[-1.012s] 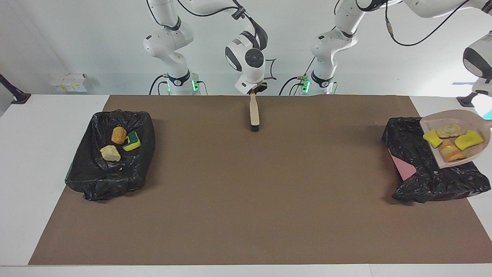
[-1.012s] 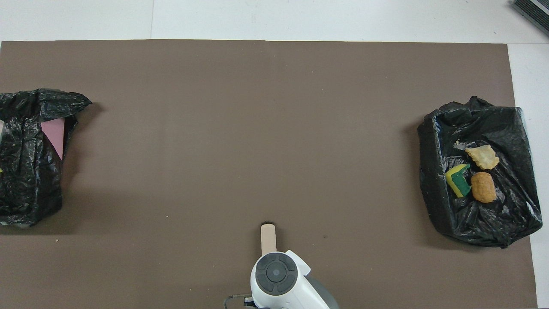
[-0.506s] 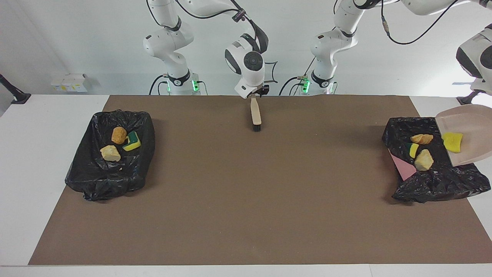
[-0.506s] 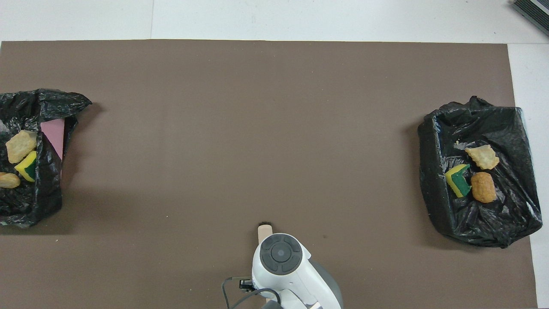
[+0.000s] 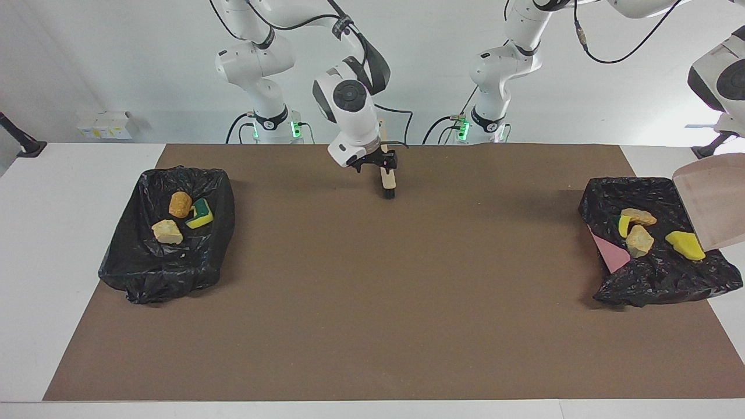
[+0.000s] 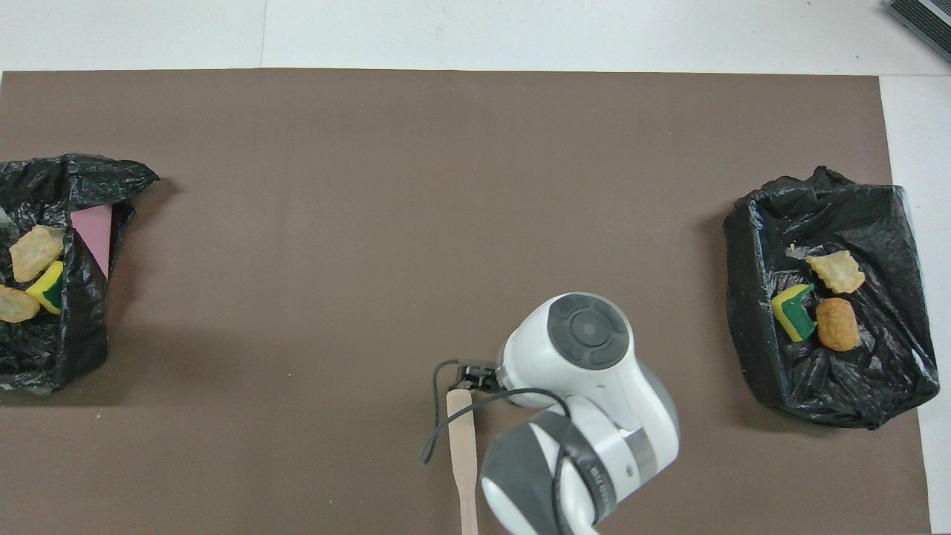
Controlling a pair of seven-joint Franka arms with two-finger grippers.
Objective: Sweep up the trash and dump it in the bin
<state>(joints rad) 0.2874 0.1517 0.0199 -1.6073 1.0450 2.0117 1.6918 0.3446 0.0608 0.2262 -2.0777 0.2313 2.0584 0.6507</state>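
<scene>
Dumping trash (image 5: pixel 685 244) into the bin (image 5: pixel 640 285), left jaws clamping the tilted dustpan (image 5: pixel 713 201), right jaws apart over the brush (image 5: pixel 389 185); next, probably parking the dustpan.

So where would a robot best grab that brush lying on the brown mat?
The brush lies flat on the mat, its long narrow handle pointing toward the robots, black bristles away from them. Grip the handle near its middle, coming straight down with the jaws across its width: its two straight sides suit a pinch, while the bristles would probably give.
</scene>
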